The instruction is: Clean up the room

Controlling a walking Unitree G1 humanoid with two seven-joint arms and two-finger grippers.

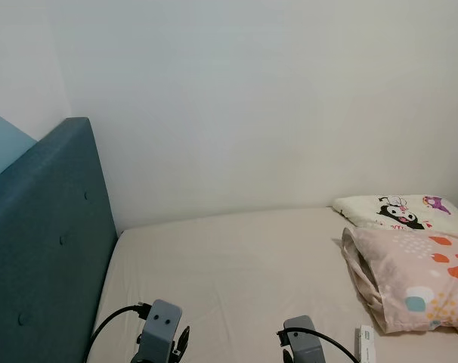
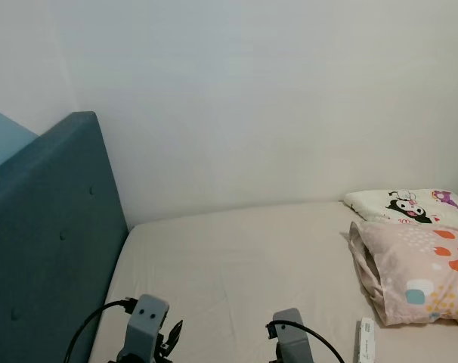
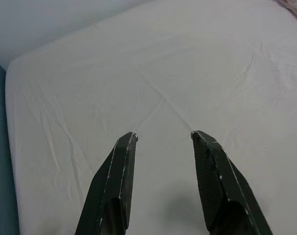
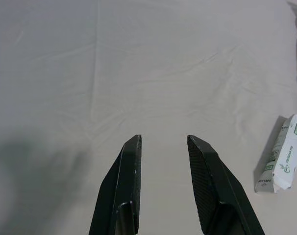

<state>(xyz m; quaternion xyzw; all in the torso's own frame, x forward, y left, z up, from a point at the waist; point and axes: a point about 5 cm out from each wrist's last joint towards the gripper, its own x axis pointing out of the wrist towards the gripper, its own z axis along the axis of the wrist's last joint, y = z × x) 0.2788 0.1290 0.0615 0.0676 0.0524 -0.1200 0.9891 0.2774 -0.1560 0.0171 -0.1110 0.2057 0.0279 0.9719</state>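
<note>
A wide stretch of bare bed sheet is lying open ahead. The blue headboard is walling off the left, two pillows are crowding the right, and a small white packet is lying beside them.

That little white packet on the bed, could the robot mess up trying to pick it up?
It might. The white packet lies flat on the soft sheet, off to the side of the open right gripper, so the fingers could pinch sheet instead, or squash it. It also sits close to the pink pillow, which a reaching arm could bump. The left gripper is open over bare sheet, farther away, so it probably can't help.
</note>
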